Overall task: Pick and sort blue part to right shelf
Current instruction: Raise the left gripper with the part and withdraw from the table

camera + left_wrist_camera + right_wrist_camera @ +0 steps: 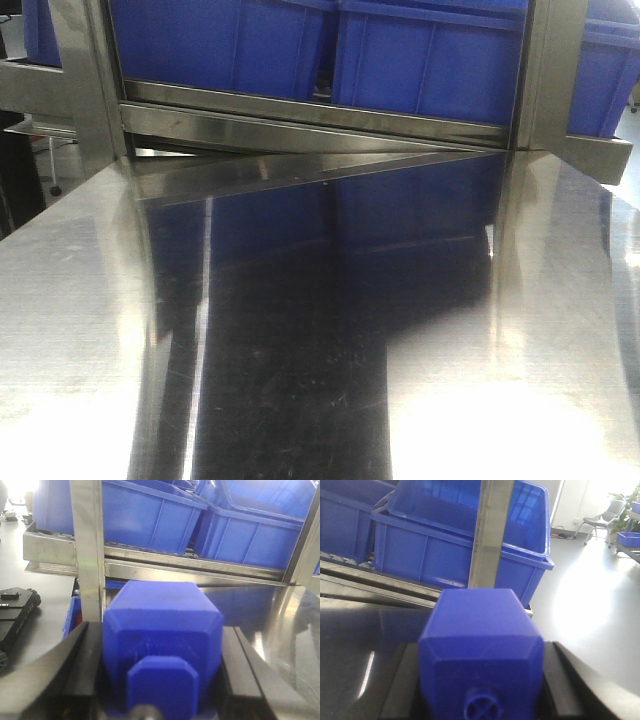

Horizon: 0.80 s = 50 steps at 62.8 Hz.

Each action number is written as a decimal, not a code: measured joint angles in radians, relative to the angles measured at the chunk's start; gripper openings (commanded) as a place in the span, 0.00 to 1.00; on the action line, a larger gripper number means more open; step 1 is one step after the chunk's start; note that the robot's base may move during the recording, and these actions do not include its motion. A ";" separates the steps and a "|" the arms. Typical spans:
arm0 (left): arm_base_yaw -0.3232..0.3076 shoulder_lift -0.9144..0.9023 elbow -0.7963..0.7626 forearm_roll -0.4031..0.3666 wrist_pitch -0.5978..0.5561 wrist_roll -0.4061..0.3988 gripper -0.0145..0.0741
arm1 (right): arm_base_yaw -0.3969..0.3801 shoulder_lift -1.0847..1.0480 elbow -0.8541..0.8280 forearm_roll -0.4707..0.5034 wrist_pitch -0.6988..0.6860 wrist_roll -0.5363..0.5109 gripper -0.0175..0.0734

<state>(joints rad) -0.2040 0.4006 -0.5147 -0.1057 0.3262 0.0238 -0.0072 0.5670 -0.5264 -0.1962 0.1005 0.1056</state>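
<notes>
A steel table (80, 330) fills the front view, bare and glossy, mirroring the blue above it. At its far edge runs the shelf (320, 125), a steel frame with a sloped rail. Blue bins (430, 60) sit side by side on the shelf, and one bin (470, 535) in the right wrist view rests tilted inside another. Upright steel posts (90, 545) stand in front of the bins. To the right of the shelf lies pale floor (590, 605) with a chair (607, 517) far off. A black box (15, 607) lies low at the left of the left wrist view.

Neither arm shows in the front view. The left claw (162, 630) is closed partway onto the left part (162, 610), a blocky blue piece with bevelled edges; its black fingers (75, 665) press both sides, and the part is held above the table, facing the shelf. The right claw (482, 645) grips the right part (480, 625) the same way, fingers (560, 680) against its flanks, in line with a post (492, 530) and the tilted bin.
</notes>
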 measured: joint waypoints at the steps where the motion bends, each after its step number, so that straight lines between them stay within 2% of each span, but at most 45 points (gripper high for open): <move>1: 0.000 0.000 0.000 0.000 0.000 0.000 0.49 | 0.000 0.000 0.000 0.000 0.000 0.000 0.57; 50: 0.000 0.000 0.000 0.000 0.001 0.000 0.48 | 0.000 0.000 0.000 0.000 0.000 0.000 0.57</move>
<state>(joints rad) -0.2040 0.4006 -0.5147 -0.1057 0.3269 0.0238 -0.0072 0.5670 -0.5264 -0.1962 0.1005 0.1056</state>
